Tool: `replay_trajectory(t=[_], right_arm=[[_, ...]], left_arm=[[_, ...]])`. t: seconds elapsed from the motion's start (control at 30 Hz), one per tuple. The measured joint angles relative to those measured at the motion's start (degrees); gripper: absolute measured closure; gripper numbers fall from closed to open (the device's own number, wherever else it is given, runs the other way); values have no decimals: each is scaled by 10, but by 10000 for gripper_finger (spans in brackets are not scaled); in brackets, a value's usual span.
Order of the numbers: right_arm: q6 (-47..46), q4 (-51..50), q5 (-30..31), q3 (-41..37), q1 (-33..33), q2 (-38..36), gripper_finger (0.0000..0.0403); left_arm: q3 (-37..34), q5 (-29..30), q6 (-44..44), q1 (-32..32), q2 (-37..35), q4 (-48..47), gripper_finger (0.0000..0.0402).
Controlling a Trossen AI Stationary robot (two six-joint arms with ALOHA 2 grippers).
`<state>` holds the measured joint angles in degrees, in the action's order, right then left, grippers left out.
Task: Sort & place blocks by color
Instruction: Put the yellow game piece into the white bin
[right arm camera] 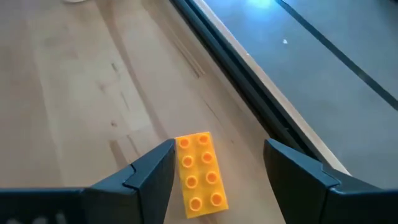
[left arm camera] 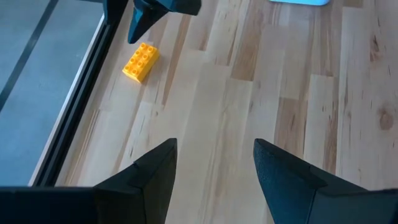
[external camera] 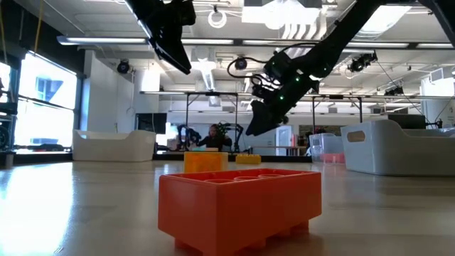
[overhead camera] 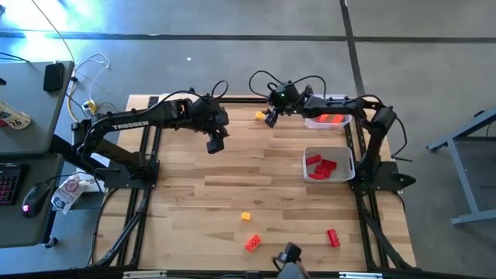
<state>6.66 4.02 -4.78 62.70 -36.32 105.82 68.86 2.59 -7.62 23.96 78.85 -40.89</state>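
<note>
Blocks, small studded plastic bricks, lie scattered over the pale wood-plank table. Going left to right in the high view: the left gripper hangs over bare planks at about 11 o'clock from the table's centre, its two dark wedge-shaped fingers spread apart with nothing between them. At about 6 o'clock, near the front edge, sit a small yellow brick and just below it an orange brick, glossy and rectangular. At 12 o'clock, close to the black metal rail at the back edge, rests a yellow eight-stud brick, lying flat, studs up. The right gripper hovers right above it, fingers part open and still well clear of it. Further right, at about 2 o'clock, a white tray holds what looks like orange bricks, though its contents are hard to make out. Beside it at 3 o'clock, a second white rectangular tray with rounded corners holds several red bricks. A lone red brick lies at 5 o'clock.
</note>
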Motion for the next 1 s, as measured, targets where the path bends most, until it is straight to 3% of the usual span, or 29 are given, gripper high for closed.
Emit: replay_trajectory(t=[0.2, 0.4, 1.0], right_arm=[[-20, -39, -2, 56, -5, 25, 174], [2, -151, 0, 114, 0, 49, 174], [26, -196, 36, 125, 11, 114, 174]], left_arm=[[0, 0, 0, 0, 0, 3, 202], [0, -5, 2, 0, 0, 0, 202], [0, -5, 0, 0, 0, 1, 202]])
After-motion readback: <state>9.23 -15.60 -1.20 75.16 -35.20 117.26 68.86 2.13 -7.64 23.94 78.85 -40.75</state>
